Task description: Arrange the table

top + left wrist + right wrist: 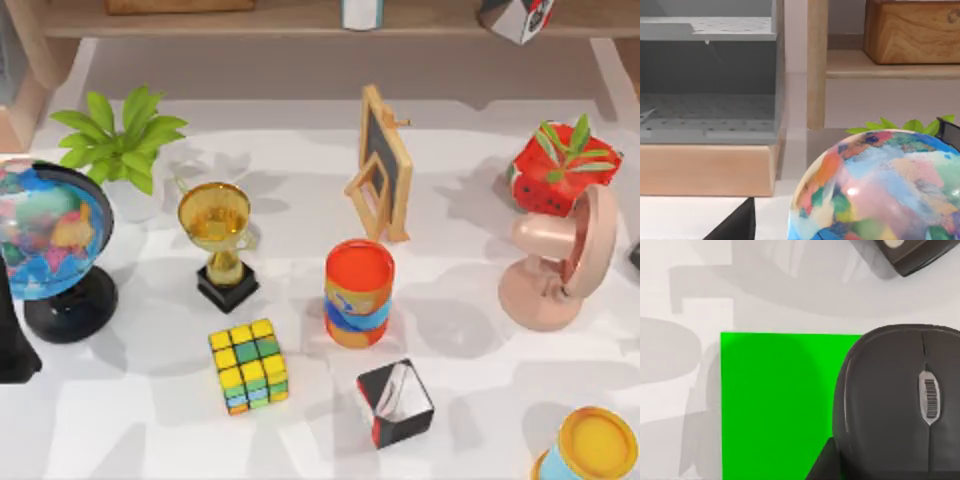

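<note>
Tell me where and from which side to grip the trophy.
Grip the trophy at the narrow stem between cup and black base, coming level from the table's front. It stands upright; the cup is likely too wide, and handles stick out at its sides.

- The scene is bright and evenly lit, and the white worktop (470,400) shows no blown-out glare.
- Soft grey shadows with blurred edges overlap across it, several falling from each ornament in differing directions.
- Small highlights sit on the gold trophy (217,240) left of centre and the globe (45,235) at the left edge.
- In the left wrist view, a white glint marks the globe at lower right.
- In the right wrist view, broad pale shadows cross the white worktop around the green mat (775,405).
</note>
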`<control>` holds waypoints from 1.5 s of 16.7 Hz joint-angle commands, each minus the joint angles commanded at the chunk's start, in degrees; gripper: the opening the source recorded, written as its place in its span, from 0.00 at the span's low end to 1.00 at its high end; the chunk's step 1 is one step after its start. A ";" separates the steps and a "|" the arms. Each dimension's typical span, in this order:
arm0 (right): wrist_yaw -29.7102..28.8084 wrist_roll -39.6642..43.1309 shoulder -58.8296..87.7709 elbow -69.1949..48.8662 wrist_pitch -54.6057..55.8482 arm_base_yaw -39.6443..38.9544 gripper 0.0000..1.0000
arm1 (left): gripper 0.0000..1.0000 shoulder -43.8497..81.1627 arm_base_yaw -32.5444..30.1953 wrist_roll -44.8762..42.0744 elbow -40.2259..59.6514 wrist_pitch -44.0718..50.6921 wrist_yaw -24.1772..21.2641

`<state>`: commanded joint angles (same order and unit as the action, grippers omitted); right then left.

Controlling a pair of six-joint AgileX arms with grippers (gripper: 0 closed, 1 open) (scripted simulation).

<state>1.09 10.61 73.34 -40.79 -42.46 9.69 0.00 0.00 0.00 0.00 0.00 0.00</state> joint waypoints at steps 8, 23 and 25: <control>-0.12 0.03 2.17 1.68 0.21 -0.04 0.00 | 1.00 0.00 0.00 0.00 0.00 0.00 0.00; -0.22 0.05 4.65 4.21 -0.39 -0.02 0.45 | 1.00 0.00 0.00 0.00 0.00 0.00 0.00; -0.22 0.05 4.65 4.21 -0.39 -0.02 0.60 | 1.00 0.00 0.00 0.00 0.00 0.00 0.00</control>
<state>0.87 10.66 77.99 -36.58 -42.84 9.66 0.00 0.00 0.00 0.00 0.00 0.00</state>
